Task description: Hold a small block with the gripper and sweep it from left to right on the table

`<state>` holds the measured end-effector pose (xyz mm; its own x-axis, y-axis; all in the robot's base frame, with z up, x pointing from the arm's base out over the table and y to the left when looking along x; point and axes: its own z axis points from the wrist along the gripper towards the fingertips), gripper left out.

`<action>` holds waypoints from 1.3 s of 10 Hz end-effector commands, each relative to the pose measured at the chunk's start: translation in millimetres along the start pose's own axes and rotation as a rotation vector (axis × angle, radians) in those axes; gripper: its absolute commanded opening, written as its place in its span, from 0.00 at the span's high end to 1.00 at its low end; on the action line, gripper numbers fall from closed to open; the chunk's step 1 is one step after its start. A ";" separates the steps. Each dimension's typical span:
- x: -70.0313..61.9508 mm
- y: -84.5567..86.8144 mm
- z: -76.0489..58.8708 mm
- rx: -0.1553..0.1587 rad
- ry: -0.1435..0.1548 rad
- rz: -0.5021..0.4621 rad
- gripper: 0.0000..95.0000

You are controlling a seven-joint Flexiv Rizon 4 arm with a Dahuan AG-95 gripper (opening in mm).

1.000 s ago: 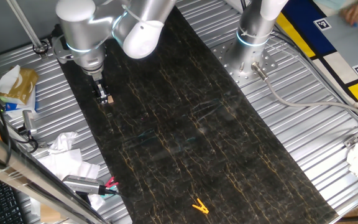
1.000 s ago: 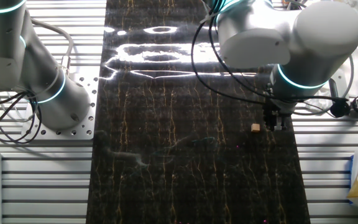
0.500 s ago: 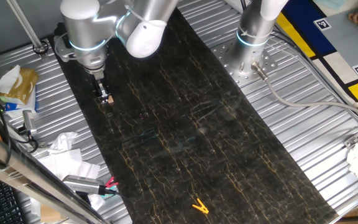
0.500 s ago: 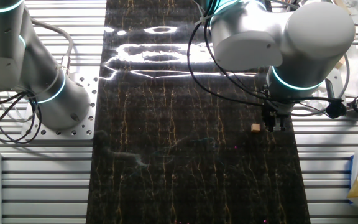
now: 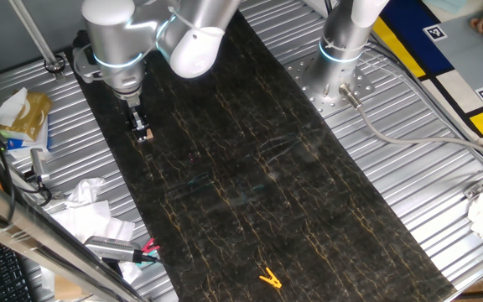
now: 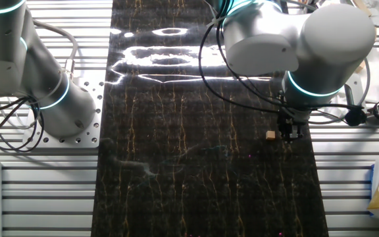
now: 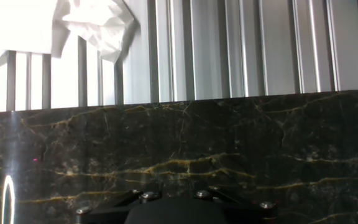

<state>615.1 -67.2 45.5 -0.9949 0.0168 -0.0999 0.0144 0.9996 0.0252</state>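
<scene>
Just beside pincer (image 6: 289, 133) lies small block (image 6: 270, 135), apparently ungripped; pincer's opening unclear, low over table (image 6: 196, 178).

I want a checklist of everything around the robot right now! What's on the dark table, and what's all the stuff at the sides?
Surface: the table, dark with gold veins, on ribbed silver metal.
Job's things: the small block sits on the table beside the gripper, apart from the fingers in the other fixed view.
Clutter: a yellow clip far along the table; crumpled paper and a tan bag off the edge.
Grippers: the gripper is low at the table's edge; whether it is open or shut cannot be told.
Cables: black cables loop around the arm; a grey hose runs from the second arm's base.
Surroundings: a second upright arm; a yellow-and-white board.
</scene>
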 end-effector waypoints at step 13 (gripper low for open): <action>10.5 -6.3 3.5 -0.013 -0.011 0.009 0.60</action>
<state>603.8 -73.3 40.9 -0.9936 0.0263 -0.1103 0.0221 0.9990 0.0390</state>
